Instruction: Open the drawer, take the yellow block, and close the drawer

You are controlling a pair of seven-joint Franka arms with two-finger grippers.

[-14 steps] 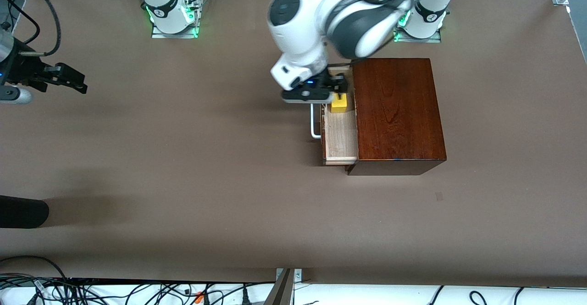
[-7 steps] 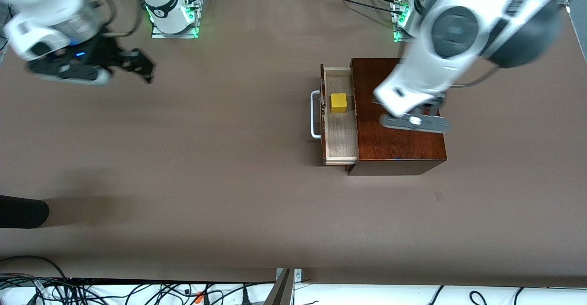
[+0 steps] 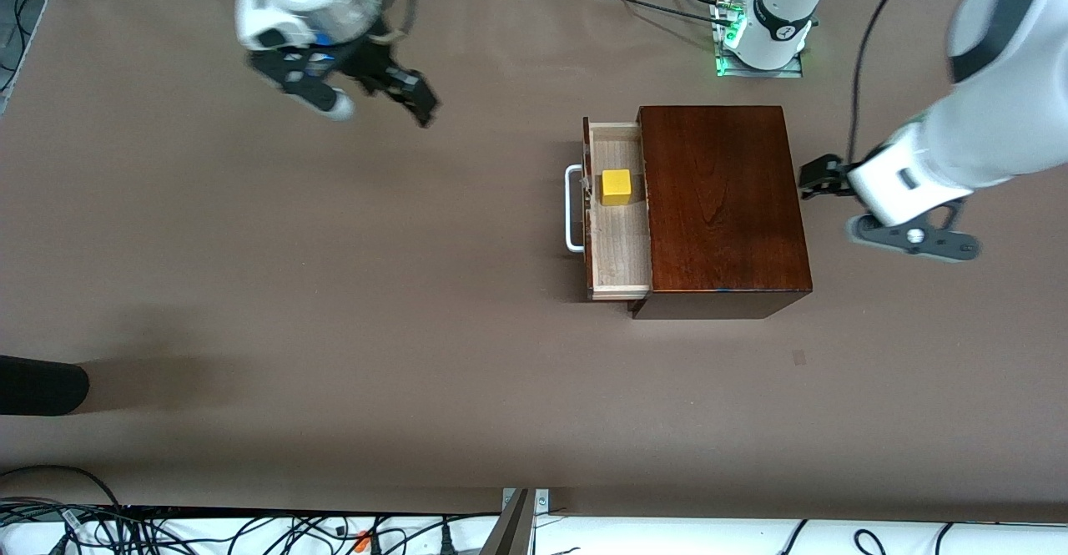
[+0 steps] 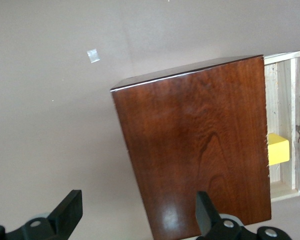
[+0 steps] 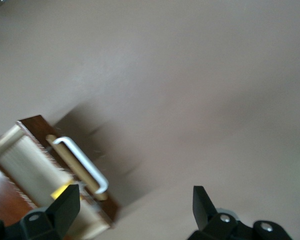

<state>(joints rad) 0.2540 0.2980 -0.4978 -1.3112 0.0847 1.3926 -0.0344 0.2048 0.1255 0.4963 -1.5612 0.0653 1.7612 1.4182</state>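
The drawer (image 3: 618,209) stood pulled partway out of the dark mahogany box (image 3: 722,204) on the brown desk (image 3: 334,288), its front and white U-shaped handle (image 3: 572,209) facing the right arm's end of the desk. The tray's long axis ran from the robots' bases toward the front camera, parallel to the handle bar. The yellow block (image 3: 617,187) sat inside the pale wood tray, in the half nearer the robots' bases, its faces squared with the tray walls, just beside the box's open face.

The left end effector (image 3: 813,178) hung over the desk just beside the box's closed back face, at the left arm's end, fingers (image 4: 70,212) spread wide and holding nothing; its wrist view looked across the box's glossy top to the block in the tray. The right end effector (image 3: 409,96) was up over bare desk near the right arm's base, well apart from the drawer, its fingers (image 5: 202,202) also spread and empty, with the handle showing in its wrist view.
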